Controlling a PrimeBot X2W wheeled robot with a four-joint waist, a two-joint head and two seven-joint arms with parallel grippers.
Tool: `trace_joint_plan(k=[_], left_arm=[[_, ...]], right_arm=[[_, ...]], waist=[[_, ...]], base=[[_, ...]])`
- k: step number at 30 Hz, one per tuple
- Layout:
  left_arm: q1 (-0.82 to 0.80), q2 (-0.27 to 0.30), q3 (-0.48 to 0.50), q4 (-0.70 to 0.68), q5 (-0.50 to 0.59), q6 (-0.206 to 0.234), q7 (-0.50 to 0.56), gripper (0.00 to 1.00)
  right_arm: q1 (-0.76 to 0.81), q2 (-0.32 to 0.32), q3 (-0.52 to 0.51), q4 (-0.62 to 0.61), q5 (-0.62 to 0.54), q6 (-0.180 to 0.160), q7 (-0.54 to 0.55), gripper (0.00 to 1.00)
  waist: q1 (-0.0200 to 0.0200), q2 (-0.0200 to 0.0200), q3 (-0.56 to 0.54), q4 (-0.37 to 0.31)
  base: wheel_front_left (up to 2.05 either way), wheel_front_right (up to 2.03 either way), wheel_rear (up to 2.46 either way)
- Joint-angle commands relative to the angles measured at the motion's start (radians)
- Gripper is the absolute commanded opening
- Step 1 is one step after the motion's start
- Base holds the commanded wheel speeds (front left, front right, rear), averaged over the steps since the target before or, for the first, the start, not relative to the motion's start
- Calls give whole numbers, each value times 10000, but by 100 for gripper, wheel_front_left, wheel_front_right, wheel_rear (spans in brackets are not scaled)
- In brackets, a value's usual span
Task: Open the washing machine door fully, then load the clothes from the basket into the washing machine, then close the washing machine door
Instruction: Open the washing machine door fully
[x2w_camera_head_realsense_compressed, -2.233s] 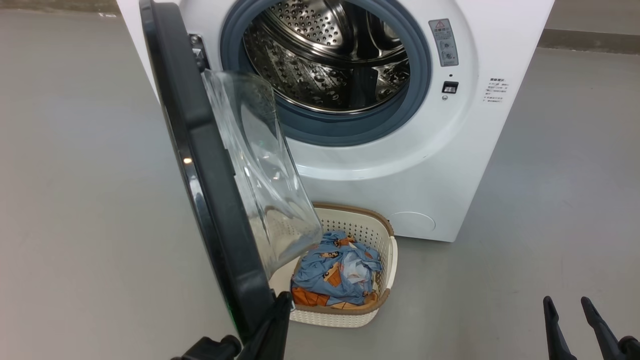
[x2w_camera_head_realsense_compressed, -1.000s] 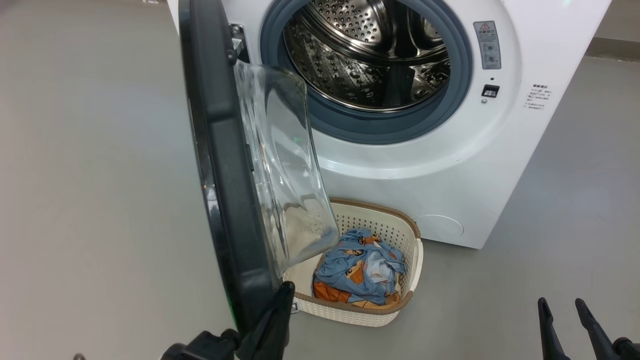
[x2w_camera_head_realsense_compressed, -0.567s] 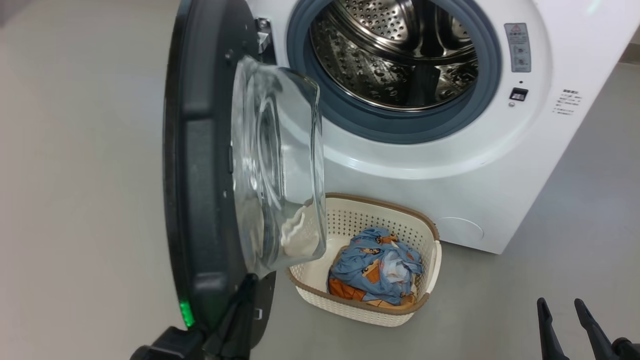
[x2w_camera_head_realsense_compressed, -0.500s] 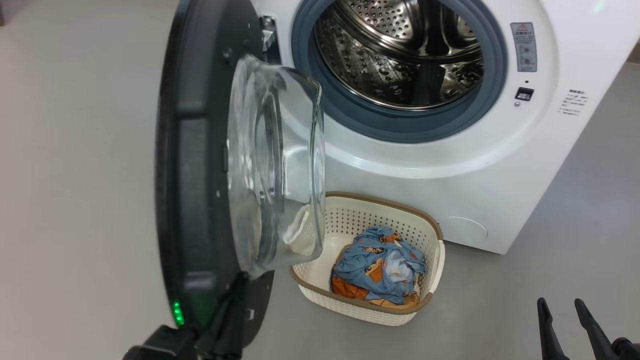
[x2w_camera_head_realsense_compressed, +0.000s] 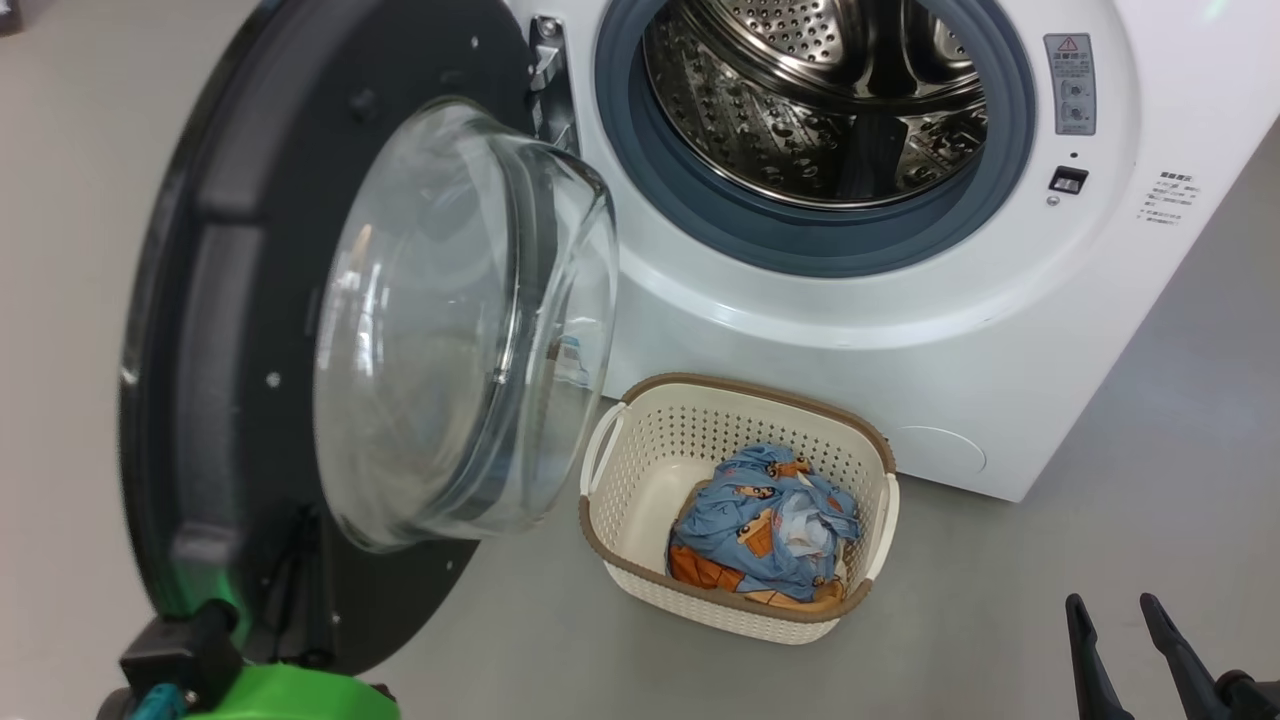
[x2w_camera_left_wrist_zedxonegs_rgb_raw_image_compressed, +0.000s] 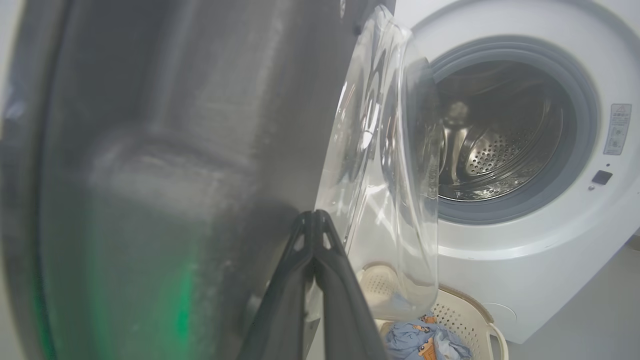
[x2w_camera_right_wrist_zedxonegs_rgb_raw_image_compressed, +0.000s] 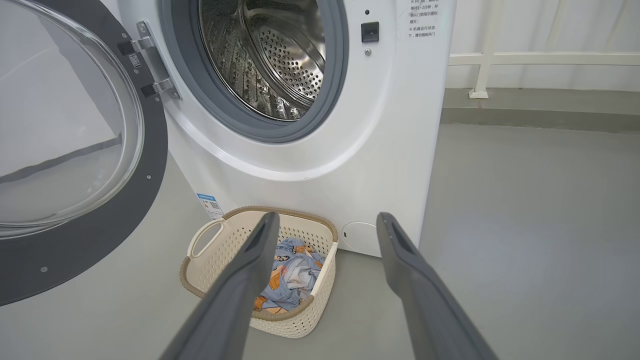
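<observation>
- Pushing the large round glossy black washing machine door (x2w_camera_head_realsense_compressed: 230, 250) outward is judged to be the step in hand. Its dark grey inner face is turned toward the head camera, swung well away from the big white boxy washing machine (x2w_camera_head_realsense_compressed: 860, 330). Whether the metal hinge (x2w_camera_head_realsense_compressed: 548, 60) is at its stop cannot be told.
- The left claw (x2w_camera_left_wrist_zedxonegs_rgb_raw_image_compressed: 314, 215) is seen pinched tight with nothing between its fingers, tips laid against the door's inner face just beside the bulging clear glass bowl window (x2w_camera_head_realsense_compressed: 450, 320).
- The right claw (x2w_camera_right_wrist_zedxonegs_rgb_raw_image_compressed: 326, 216) is spread wide and empty, held over the grey floor (x2w_camera_head_realsense_compressed: 1000, 620), apart from the small cream-white perforated plastic basket (x2w_camera_head_realsense_compressed: 640, 450).
- The bundle of light blue clothes (x2w_camera_head_realsense_compressed: 770, 525) with orange prints is lying in the basket, which is set on the floor just in front of the machine, below the drum mouth.
- Risk: since nothing is gripped, the pinched tips could be skidded along the smooth face onto the glass. The door might then swing back over the basket.
- Risk: the light basket could be dragged or tipped if fabric is caught on its brown rim during lifting. A trailing end could be snagged on the grey-blue rubber gasket (x2w_camera_head_realsense_compressed: 800, 245).
- Edges: the bowl's lower lip is seen near the basket's left handle in the head view; a gap between them is shown in the right wrist view.
- Open room: an approach is offered by the floor right of the basket, and the steel perforated drum (x2w_camera_head_realsense_compressed: 820, 100) is unobstructed.
</observation>
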Motion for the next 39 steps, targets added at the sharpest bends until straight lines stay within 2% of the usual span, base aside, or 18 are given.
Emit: trace_joint_plan(k=[1,17,28,35,39], left_arm=[[-536,291,609,23,-91,174,-105,0],[-1837,1029,2086,2446,-459,445,-648,0],[-2724,1504,2755,4109,-370,376,-879,0],[-3012,1545,3004,4537,-184,228,-904,0],[-2817,1281,3171,4160,-72,150,-906,0]], right_arm=[[-193,-198,230,-172,45,16,-120,100],[-77,-205,281,-111,31,16,-120,100],[4,-189,300,-63,12,16,-120,100],[19,-181,264,-68,-9,16,-120,100],[26,-167,261,-78,-13,16,-120,100]], waist=[[0,-1,-25,-59],[0,-1,-239,-535],[0,-1,-367,-700],[0,-1,-397,-740],[0,-1,-414,-763]], base=[[0,0,0],[0,0,0],[0,0,0],[0,0,0],[0,0,0]])
